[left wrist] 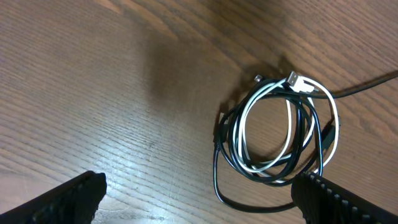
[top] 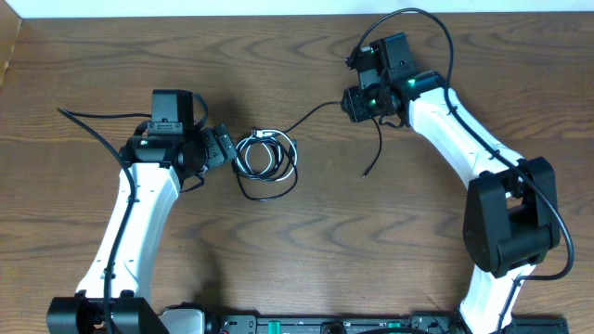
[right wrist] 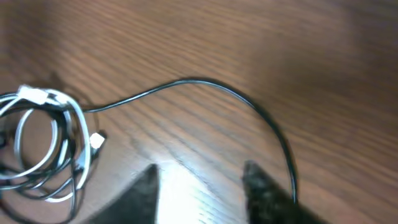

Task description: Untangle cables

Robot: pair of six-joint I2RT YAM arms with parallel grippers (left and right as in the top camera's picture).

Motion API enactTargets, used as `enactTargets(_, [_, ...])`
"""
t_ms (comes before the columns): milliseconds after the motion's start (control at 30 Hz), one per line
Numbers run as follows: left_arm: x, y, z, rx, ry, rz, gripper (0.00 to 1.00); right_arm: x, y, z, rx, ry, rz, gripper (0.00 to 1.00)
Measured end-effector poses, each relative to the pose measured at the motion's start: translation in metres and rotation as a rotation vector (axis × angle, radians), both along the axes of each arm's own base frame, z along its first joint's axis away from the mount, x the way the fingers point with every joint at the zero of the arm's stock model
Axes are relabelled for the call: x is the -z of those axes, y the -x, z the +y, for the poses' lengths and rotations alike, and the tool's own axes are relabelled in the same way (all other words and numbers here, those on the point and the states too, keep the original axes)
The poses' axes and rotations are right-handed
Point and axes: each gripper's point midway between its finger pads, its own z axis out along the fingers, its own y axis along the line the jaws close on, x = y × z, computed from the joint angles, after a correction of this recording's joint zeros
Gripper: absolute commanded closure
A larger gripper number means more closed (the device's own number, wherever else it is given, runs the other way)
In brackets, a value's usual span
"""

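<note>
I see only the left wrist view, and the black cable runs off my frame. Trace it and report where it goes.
Observer: From the coil, the black cable runs straight to the right gripper.
Operator: Report whether it is gripped.
Observer: I cannot tell. The right wrist picture is blurred, and the cable passes close by one finger.
Operator: Locate its free end.
Observer: The end lies just beyond that gripper, well apart from the coil.
</note>
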Motion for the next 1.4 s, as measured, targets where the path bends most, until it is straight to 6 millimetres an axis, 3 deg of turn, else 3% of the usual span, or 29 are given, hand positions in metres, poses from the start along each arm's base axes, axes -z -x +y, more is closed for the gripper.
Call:
enactTargets(500, [0.000,0.000,0.000,0.000,0.000,0.000,0.00,-0.001,0.009,0.014,-0.043,-0.032,0.020,0.54])
enactTargets(1400, [0.000,0.000,0.000,0.000,0.000,0.000,0.00,-0.001,0.009,0.014,-0.044,-0.033,0.020,0.48])
